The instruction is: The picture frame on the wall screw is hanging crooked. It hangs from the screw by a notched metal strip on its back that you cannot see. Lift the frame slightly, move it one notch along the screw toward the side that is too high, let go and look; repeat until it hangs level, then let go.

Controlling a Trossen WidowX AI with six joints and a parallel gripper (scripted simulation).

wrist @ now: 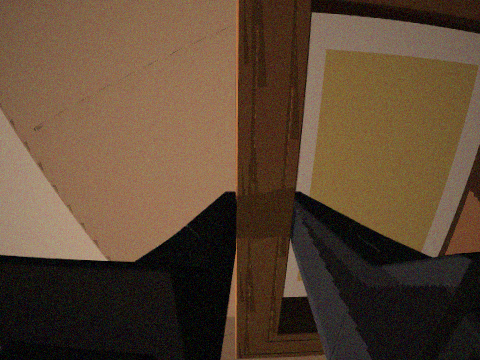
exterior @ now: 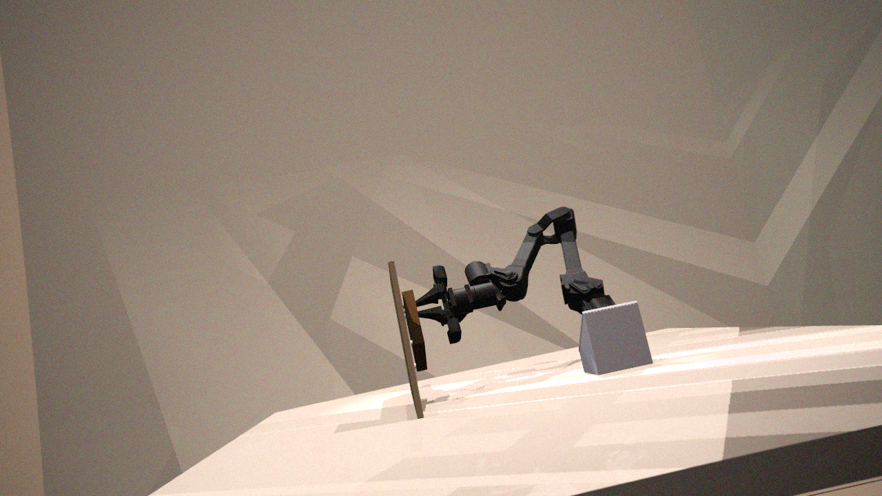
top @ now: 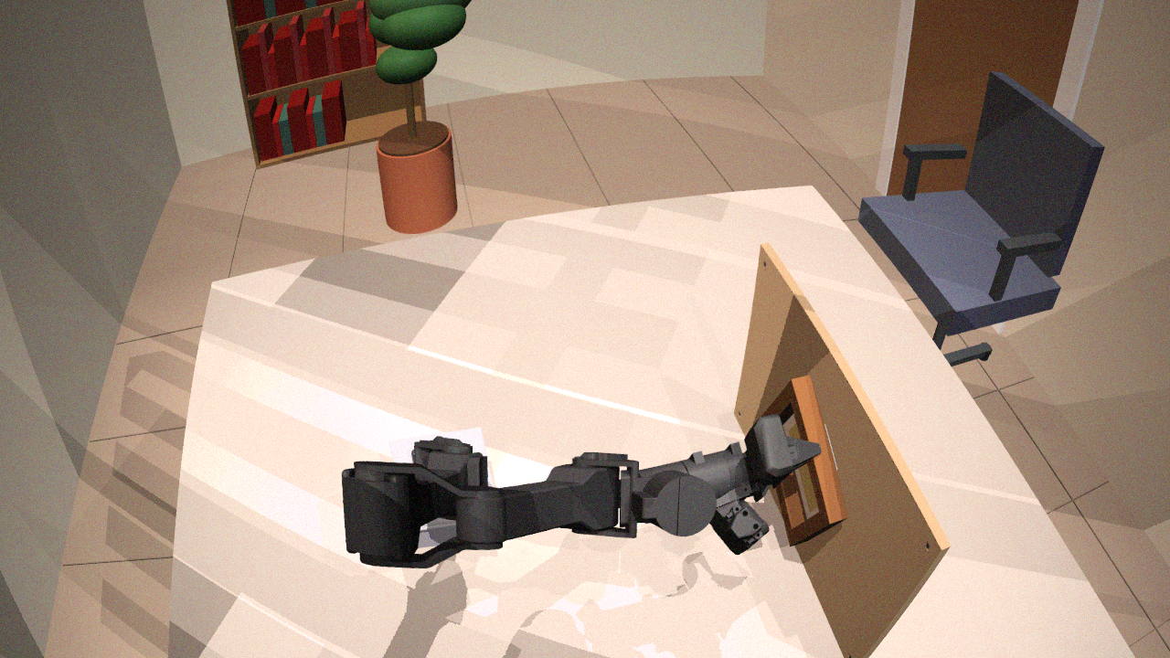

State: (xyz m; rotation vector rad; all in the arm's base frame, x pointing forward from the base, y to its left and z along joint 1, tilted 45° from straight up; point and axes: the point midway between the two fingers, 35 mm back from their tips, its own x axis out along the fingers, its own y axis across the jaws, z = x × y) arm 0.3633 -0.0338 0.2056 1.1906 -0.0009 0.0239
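Observation:
The picture frame (top: pixel 805 400) (exterior: pixel 410 302) (wrist: pixel 272 100) has a brown wooden rim, a white mat and a yellow picture. It is in front of the upright board (top: pixel 866 580) (exterior: pixel 416 395) (wrist: pixel 125 125), with a narrow gap behind it in the exterior view. My gripper (top: pixel 816 450) (exterior: pixel 417 309) (wrist: pixel 261 202) is shut on its upper bar, one finger on the outer side and one inside the opening. In the wrist view the held bar is not parallel to the board's slanting edge. The screw is hidden, but the notched strip shows as a thin pale line in the top view.
A grey wedge-shaped block (exterior: pixel 617 339) stands by the arm's base on the pale table (top: pixel 523 286) (exterior: pixel 345 456). A blue office chair (top: pixel 957 237), a potted plant (top: pixel 417 184) and a bookshelf (top: pixel 372 122) are beyond the table.

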